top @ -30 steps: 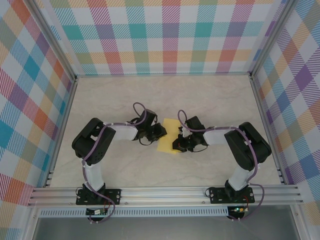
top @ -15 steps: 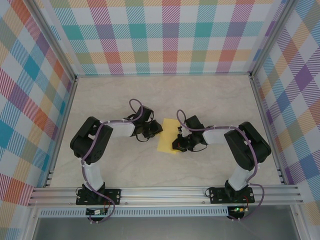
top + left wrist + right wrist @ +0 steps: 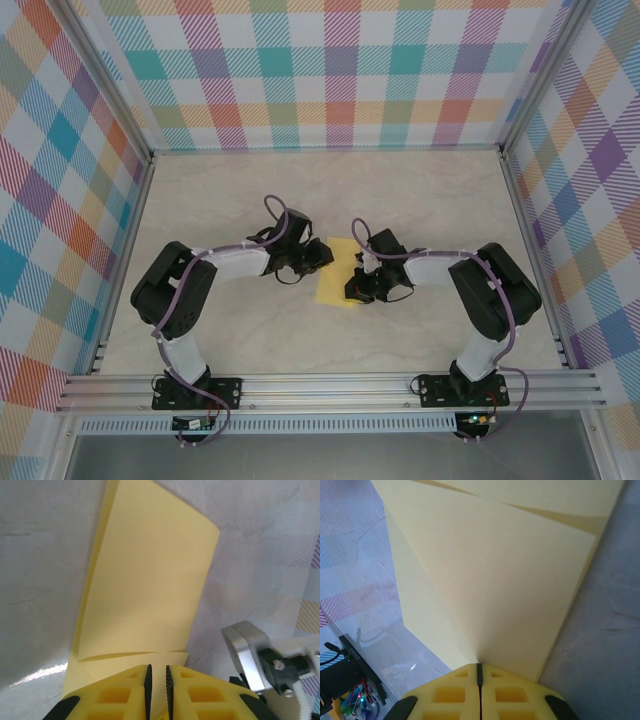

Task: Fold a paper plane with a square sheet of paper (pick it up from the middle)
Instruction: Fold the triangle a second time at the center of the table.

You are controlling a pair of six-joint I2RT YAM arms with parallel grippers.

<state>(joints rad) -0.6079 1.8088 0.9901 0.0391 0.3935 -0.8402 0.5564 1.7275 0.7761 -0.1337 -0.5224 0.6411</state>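
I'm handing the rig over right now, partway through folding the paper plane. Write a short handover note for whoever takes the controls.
Left gripper: jaws nearly closed, a slit apart, at the edge of the square sheet of paper; grip unclear.
Right gripper: shut on the sheet's opposite side.
Sheet: on the table, between the two grippers.
Done: first folds are in; overlapping layers and creases show.
Left: no pointed dart yet; the remaining folds are to do.
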